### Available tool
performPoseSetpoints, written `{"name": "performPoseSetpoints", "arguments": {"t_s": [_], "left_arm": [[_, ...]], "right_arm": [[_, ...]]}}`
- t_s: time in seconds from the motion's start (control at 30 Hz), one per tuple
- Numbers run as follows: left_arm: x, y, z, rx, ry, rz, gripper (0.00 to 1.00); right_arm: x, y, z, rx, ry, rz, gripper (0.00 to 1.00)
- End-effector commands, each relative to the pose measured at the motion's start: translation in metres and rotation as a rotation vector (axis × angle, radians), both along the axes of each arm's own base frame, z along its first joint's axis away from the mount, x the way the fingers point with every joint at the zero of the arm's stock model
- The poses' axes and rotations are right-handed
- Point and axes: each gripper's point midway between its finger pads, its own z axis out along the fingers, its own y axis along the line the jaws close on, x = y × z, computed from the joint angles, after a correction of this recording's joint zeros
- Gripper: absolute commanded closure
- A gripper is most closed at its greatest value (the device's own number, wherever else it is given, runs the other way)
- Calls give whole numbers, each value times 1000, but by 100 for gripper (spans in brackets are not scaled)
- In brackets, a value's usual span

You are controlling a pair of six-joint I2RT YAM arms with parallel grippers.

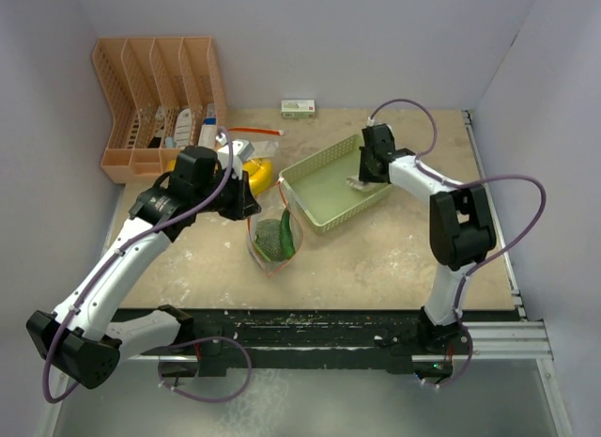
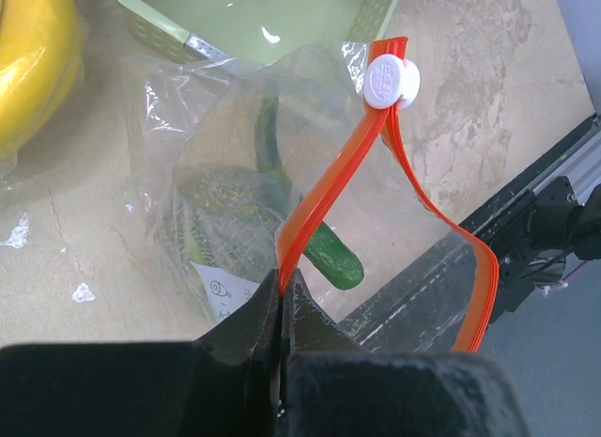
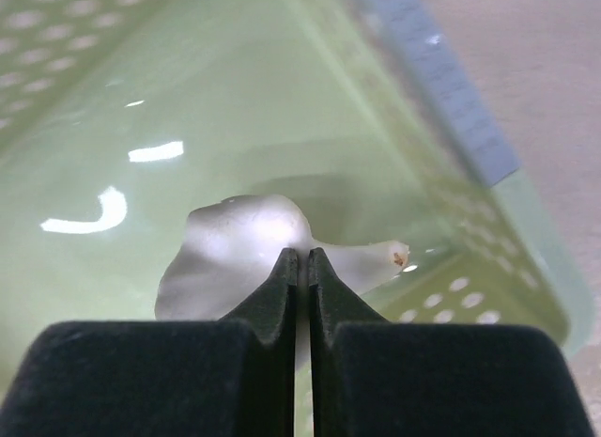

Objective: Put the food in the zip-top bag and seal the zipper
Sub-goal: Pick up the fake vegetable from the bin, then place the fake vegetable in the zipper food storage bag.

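Observation:
A clear zip-top bag [image 1: 272, 238] with an orange zipper strip [image 2: 324, 202] and a white slider [image 2: 391, 83] stands open mid-table. Inside it lie a dark green cucumber [image 2: 324, 249] and the netted grey-green melon [image 2: 225, 226]. My left gripper [image 2: 282, 285] is shut on the bag's orange rim and holds it up. The yellow banana bunch [image 1: 258, 174] lies just behind the bag, also in the left wrist view [image 2: 33, 66]. My right gripper [image 3: 302, 258] is inside the pale green basket [image 1: 371, 197], shut on the small white piece [image 3: 239, 249]. The orange is out of view.
An orange slotted file rack [image 1: 155, 103] stands at the back left with small items in it. A small green-and-white box [image 1: 298, 108] lies near the back wall. Another clear bag with an orange zipper strip lies behind the banana. The table's black rail [image 1: 329, 329] runs along the near edge.

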Motion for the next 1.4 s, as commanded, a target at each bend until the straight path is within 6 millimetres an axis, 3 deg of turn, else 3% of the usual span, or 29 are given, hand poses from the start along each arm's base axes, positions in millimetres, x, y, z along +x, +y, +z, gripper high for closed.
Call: {"name": "performPoseSetpoints", "arguments": {"t_s": [0.0,0.07,0.27,0.37,0.47,0.6,0.73,0.8,0.97,1.03,1.2,1.27,1.37], "left_arm": [[8,-3,10,-17,-46,-8,100],[8,-3,9,-18,-43,-8,100],[8,-4,8,-19,-40,-8,100],[10,-4,6,-16,-38,-7,100],[12,-5,3,-11,-28,-9,100],[14,-6,3,-11,-26,-8,100],[15,-6,2,-6,-22,-4,100],[15,-7,1,-7,-18,-5,100],[16,-7,2,-10,-15,0,100],[17,-7,2,-9,-13,2,100],[17,-8,0,-10,-8,4,100],[18,-8,2,-15,-15,5,100],[20,-10,2,-13,-10,1,100]], "right_arm": [[1,51,79,201,-194,203,100],[-5,63,100,262,-242,268,100],[-31,80,137,370,-297,372,100],[-53,98,182,474,-382,480,100],[-88,129,227,571,-453,646,100],[-153,171,280,693,-538,866,100],[-209,195,314,820,-588,1032,100],[-227,200,320,845,-589,1072,100],[-256,219,310,893,-538,1138,100],[-263,233,297,909,-484,1163,100],[-259,251,250,860,-365,1127,100],[-260,256,243,856,-349,1132,91],[-249,256,229,788,-327,1068,58]]}}
